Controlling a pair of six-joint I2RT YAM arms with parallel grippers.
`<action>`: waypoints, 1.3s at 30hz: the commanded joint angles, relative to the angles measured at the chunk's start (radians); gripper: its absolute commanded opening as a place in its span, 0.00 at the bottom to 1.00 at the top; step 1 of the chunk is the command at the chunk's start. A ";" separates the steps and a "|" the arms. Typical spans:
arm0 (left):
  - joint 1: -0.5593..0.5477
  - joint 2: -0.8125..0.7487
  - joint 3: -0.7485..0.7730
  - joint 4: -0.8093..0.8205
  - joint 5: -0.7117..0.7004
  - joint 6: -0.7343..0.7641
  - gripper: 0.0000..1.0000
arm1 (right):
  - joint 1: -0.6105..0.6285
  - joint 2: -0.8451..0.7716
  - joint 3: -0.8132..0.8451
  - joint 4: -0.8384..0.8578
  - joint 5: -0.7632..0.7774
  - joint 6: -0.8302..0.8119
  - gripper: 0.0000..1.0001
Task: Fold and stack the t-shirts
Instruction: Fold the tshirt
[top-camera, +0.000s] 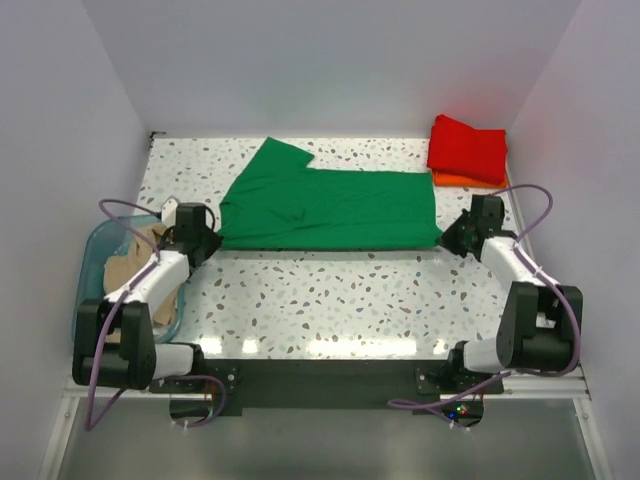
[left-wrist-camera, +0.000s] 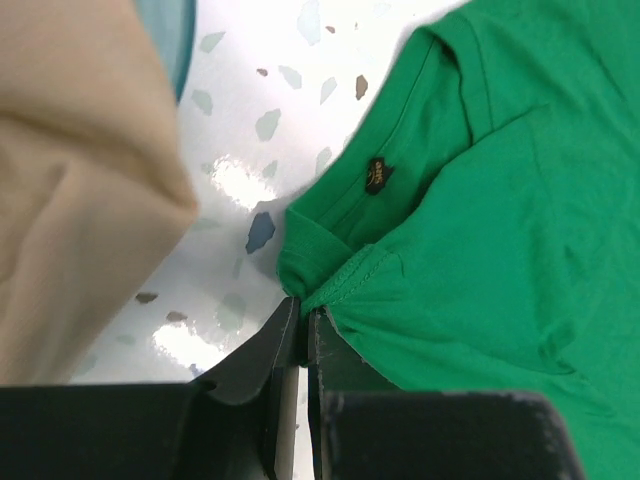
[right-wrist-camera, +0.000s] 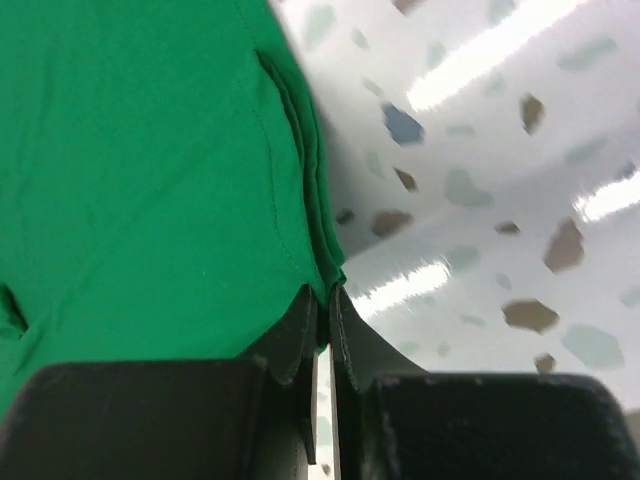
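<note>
Black fingers of the left gripper (left-wrist-camera: 300, 320) sit right at the bottom of the left wrist view, pressed together on a bunched bit of the green t-shirt (left-wrist-camera: 480, 200) just below the collar, near a small dark tag (left-wrist-camera: 378, 176). Same deal on the other side: the right gripper (right-wrist-camera: 322, 300) is clamped on the shirt's lower corner, where a couple of layers of hem stack up at the edge.

From the top camera, the green shirt lies as a long band across the middle of the speckled table (top-camera: 330, 300), with one sleeve poking out toward the upper left. A red t-shirt (top-camera: 468, 148) sits folded on an orange t-shirt (top-camera: 465, 181) in the upper right corner. The beige t-shirt (top-camera: 135, 262) is crumpled in the teal bin (top-camera: 92, 255) at the left edge.

So my read is we're mid-fold on the green one, with both near corners grabbed. The next move probably needs both arms moving together and drawing the shirt evenly toward the front edge of the table so the cloth doesn't skew or sag in the middle.

Fabric looks like soft matte knit with stitched hems, limp and a bit wrinkly. The tabletop is glossy, so the cloth could slide.
</note>
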 joint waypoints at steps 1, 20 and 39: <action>0.002 -0.101 -0.051 -0.086 -0.048 -0.031 0.00 | -0.050 -0.095 -0.075 -0.085 -0.027 -0.038 0.00; -0.030 -0.518 -0.186 -0.347 -0.051 -0.061 0.49 | -0.107 -0.511 -0.209 -0.412 -0.011 -0.051 0.47; -0.090 0.278 0.525 0.083 0.130 0.381 0.61 | 0.031 0.015 0.240 -0.135 -0.060 -0.188 0.66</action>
